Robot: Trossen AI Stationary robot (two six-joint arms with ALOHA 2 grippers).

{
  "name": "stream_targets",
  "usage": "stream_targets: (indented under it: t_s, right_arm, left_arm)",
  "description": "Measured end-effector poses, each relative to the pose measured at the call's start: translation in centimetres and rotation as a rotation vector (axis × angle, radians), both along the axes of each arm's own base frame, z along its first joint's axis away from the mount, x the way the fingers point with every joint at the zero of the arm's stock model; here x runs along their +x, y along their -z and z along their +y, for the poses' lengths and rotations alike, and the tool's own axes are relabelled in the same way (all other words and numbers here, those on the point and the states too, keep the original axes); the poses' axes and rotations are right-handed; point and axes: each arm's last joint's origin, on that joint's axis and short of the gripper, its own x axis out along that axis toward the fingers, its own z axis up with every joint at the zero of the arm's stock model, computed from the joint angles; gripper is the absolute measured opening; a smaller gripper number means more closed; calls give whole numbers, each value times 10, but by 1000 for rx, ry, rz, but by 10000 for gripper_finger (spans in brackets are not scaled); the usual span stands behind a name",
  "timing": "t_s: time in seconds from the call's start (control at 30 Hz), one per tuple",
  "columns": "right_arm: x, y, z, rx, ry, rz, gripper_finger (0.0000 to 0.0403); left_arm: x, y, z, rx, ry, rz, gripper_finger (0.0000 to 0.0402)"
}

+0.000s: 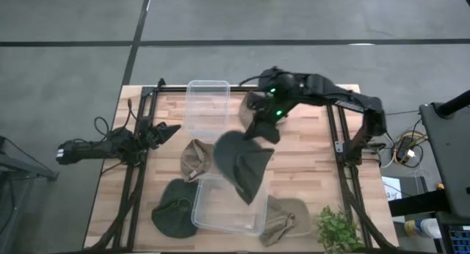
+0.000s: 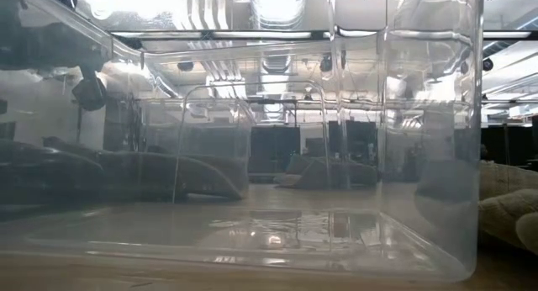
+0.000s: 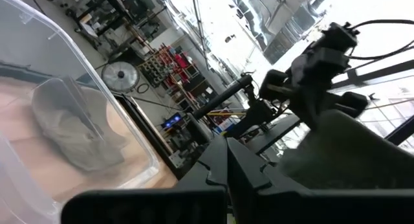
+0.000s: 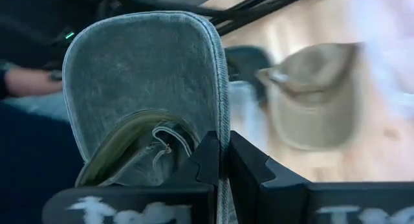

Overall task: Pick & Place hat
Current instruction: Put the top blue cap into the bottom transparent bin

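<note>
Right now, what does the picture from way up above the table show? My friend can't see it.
The right gripper holds a dark green hat up above the wooden table, over a clear plastic box. A second clear box, four more hats and a small plant sit around it, and the left gripper waits at the left side.

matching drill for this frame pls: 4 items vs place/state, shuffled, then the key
Items
1. dark green hat
2. tan hat
3. right end effector
4. left end effector

Place or state
A. waiting at the table's left edge, holding nothing
B. on the wood between the two clear bins
C. shut on a hat's brim
D. hanging above the near clear bin

Pairs: 1-D, 2-B, 3-C, 4-A
</note>
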Motion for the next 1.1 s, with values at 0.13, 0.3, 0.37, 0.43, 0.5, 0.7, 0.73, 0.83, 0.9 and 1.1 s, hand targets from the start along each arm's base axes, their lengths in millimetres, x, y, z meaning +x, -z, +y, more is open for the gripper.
stream_targets:
  t_s: [0.13,0.3,0.37,0.43,0.5,0.7,0.73,0.83,0.9,1.1]
  right_arm:
    - [27,8,8,8,-37,23,13]
    - [52,25,18,57,-108,102,13]
    - [60,34,23,68,-136,157,13]
    - [66,41,28,54,-165,200,13]
    - [73,51,34,39,-188,219,13]
    - [92,82,48,-10,-211,286,13]
    - [95,87,49,-12,-213,302,13]
    - [99,98,55,-24,-221,335,13]
    - [100,102,59,-31,-225,348,13]
    - [107,116,64,-17,-209,403,13]
  left_arm:
    - [0,0,0,12,-11,6,0]
    - [0,0,1,7,-37,5,0]
    - [0,0,1,3,-52,6,0]
    - [-1,0,2,-1,-70,6,0]
    - [-1,0,2,-7,-94,6,0]
    - [-1,0,4,-42,-127,-5,0]
    - [-1,0,4,-42,-127,-5,0]
    - [-1,0,4,-50,-127,-9,0]
    - [-1,0,4,-57,-124,-12,0]
    - [-2,0,4,-73,-118,-23,0]
